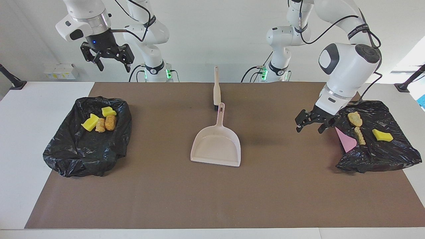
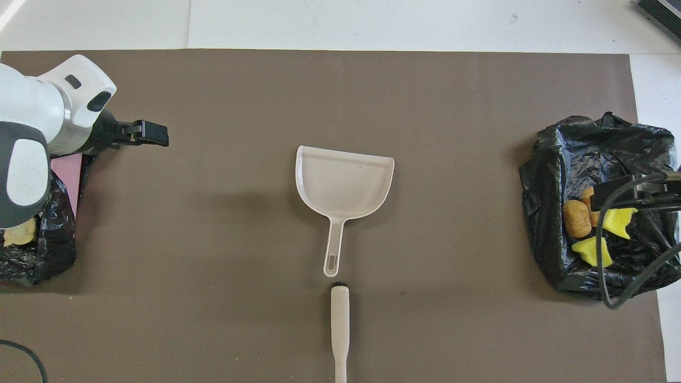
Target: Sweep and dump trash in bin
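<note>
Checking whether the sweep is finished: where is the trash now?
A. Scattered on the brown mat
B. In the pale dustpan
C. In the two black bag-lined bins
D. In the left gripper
C: the yellow and tan lumps lie in the black bag-lined bins, while the pale dustpan sits empty.

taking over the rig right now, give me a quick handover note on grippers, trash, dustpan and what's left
Left gripper: open, empty, low over the mat beside the bin bag at its end of the table.
Right gripper: open, empty, raised above its end; that arm waits.
Trash: four pieces in the bin bag at the right arm's end, three pieces in the other bag.
Dustpan: empty, mid-mat, with the brush just nearer the robots.
Done: no trash seen on the mat.
Left: nothing obvious; park the arms.
</note>
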Motion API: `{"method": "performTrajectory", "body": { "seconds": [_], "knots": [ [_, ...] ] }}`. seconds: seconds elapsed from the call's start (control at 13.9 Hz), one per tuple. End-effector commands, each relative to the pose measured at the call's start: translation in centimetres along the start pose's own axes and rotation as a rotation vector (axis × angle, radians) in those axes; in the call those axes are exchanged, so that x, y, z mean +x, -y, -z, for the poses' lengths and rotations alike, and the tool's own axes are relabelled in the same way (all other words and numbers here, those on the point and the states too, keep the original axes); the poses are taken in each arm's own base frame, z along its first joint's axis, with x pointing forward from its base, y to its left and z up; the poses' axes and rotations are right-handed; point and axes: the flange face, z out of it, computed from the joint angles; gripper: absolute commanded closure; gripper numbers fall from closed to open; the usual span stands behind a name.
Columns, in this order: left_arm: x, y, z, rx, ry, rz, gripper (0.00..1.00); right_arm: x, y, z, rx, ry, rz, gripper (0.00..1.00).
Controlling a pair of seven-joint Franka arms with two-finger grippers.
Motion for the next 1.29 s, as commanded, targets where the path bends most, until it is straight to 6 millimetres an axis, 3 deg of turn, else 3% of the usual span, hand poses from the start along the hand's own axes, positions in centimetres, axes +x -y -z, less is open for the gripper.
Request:
{"method": "performTrajectory", "body": {
  "seconds": [0.0, 0.29, 0.5, 0.65, 0.79, 1.22],
  "knots": [
    [-0.4, 1.8, 2.9, 0.026, 0.023, 0.011, 0.00, -0.1, -0.4, 0.2, -0.003, -0.002, 0.006, 0.00],
    [-1.7, 6.0, 6.7, 0.043, 0.028, -0.034, 0.00, -0.1, -0.4, 0.2, -0.003, -0.002, 0.004, 0.00],
    [-3.3, 7.0, 9.0, 0.046, 0.049, -0.018, 0.00, -0.1, -0.4, 0.2, -0.003, -0.002, 0.004, 0.00],
    [-4.6, 6.0, 11.4, 0.127, 0.048, -0.058, 0.00, -0.1, -0.4, 0.2, -0.003, -0.002, 0.004, 0.00],
    [-5.5, 5.3, 12.3, 0.167, 0.064, -0.080, 0.00, -0.1, -0.4, 0.2, -0.003, -0.002, 0.004, 0.00],
    [-6.3, 4.4, 11.9, 0.094, 0.119, -0.060, 0.00, -0.1, -0.4, 0.2, -0.003, -0.002, 0.004, 0.00]
  ]
}}
